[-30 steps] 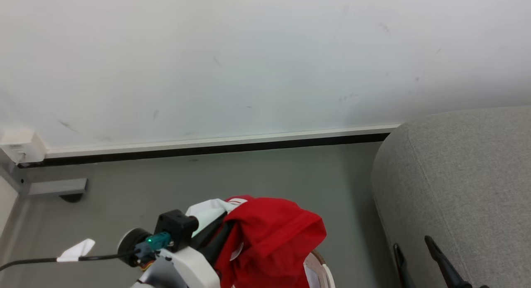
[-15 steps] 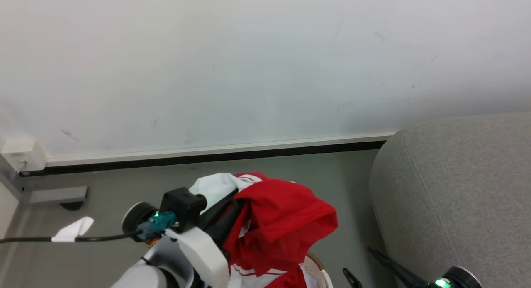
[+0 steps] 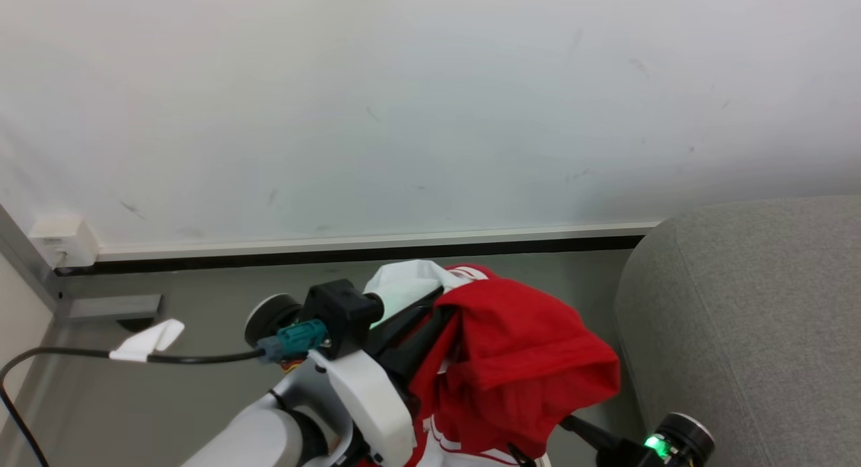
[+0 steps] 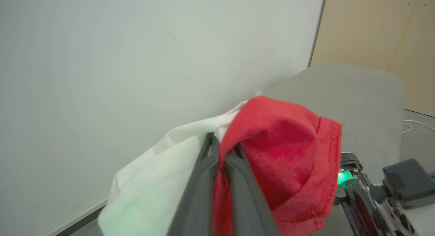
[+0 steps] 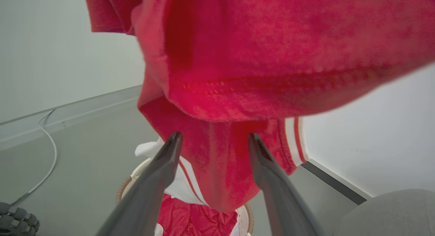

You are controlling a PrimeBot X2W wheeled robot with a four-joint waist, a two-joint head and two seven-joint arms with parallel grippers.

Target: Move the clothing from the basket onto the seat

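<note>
The clothing [image 3: 531,366], red with white panels and stripes, hangs bunched in the air in front of the wall. My left gripper [image 4: 221,146] is shut on its top fold, between a white part and a red part. Just below the hanging folds, my right gripper [image 5: 212,140] stands open, with red fabric drooping above and behind its fingers [image 5: 159,174]. In the head view the right gripper [image 3: 562,433] reaches in from the lower right, partly under the cloth. Beneath it on the floor is the basket [image 5: 126,188], with more red and white fabric inside. The grey seat [image 3: 753,305] is to the right.
A white wall with a pale and black baseboard [image 3: 377,248] runs behind. A black cable with a white tag [image 3: 144,342] trails from my left wrist. A wall box [image 3: 64,241] and a metal foot [image 3: 114,307] sit at the left. A beige panel [image 4: 377,28] stands beyond the seat.
My left gripper has lifted the clothing higher and carried it right, toward the seat. My right gripper has swung from beside the seat to under the hanging cloth. The camera shifted slightly.
</note>
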